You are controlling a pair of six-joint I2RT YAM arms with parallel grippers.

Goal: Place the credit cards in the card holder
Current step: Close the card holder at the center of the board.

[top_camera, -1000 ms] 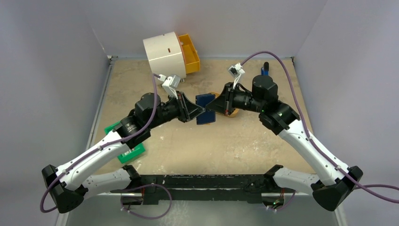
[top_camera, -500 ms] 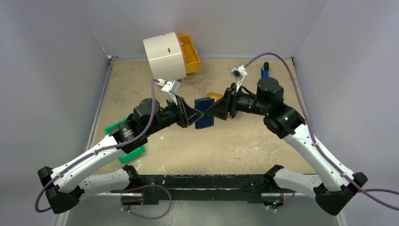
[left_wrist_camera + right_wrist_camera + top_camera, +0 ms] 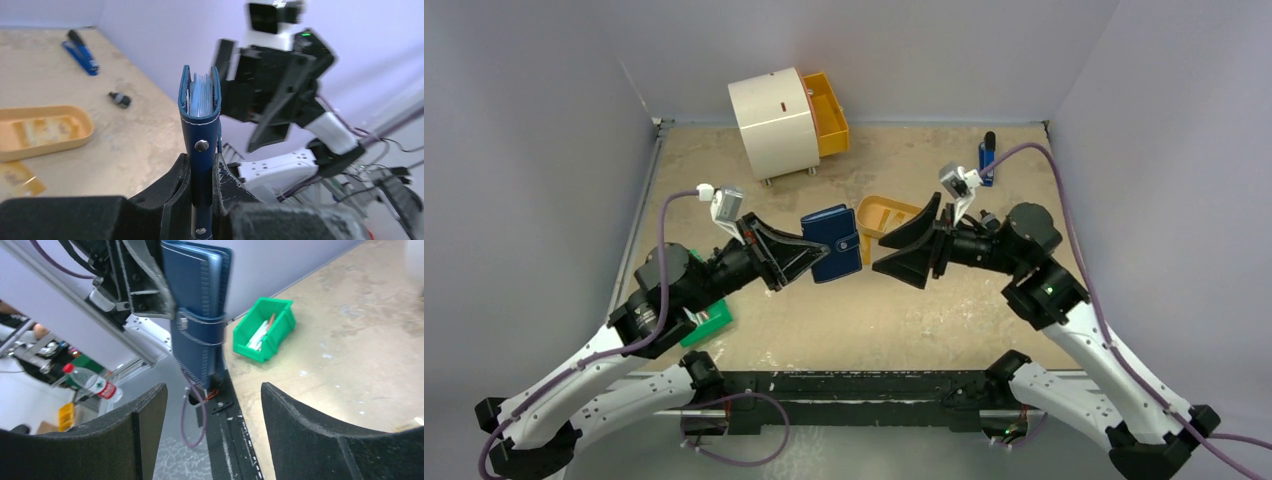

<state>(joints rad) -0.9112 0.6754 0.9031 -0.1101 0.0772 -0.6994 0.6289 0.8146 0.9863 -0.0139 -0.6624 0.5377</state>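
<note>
Nearest my bases: green plastic bin [image 3: 714, 322] on the table beside my left forearm. Not part of this job.

Left gripper [image 3: 812, 262]: fingers pressed onto both faces of the small navy-blue folding wallet [image 3: 200, 115], pinching it by one edge. The wallet is off the table, held up between my two arms with its free end toward the other hand. The tab looks wrapped over and snapped. Pale leaves show between the covers; I cannot tell whether any are cards.

Right gripper [image 3: 880, 254]: fingers spread wide, nothing in them, just short of the wallet's free end and not touching. My guess is it is placed to take the tab and open the wallet while the left steadies it.

Beyond: orange oval plastic tray [image 3: 889, 212] on the table, holding yellowish pieces that may be cards. One thin tan credit card [image 3: 15, 180] lies on the table just beside the tray, not loaded yet.

Far: white cylindrical drawer unit [image 3: 774, 120] and a blue-handled tool [image 3: 987, 155], both near the back wall.
</note>
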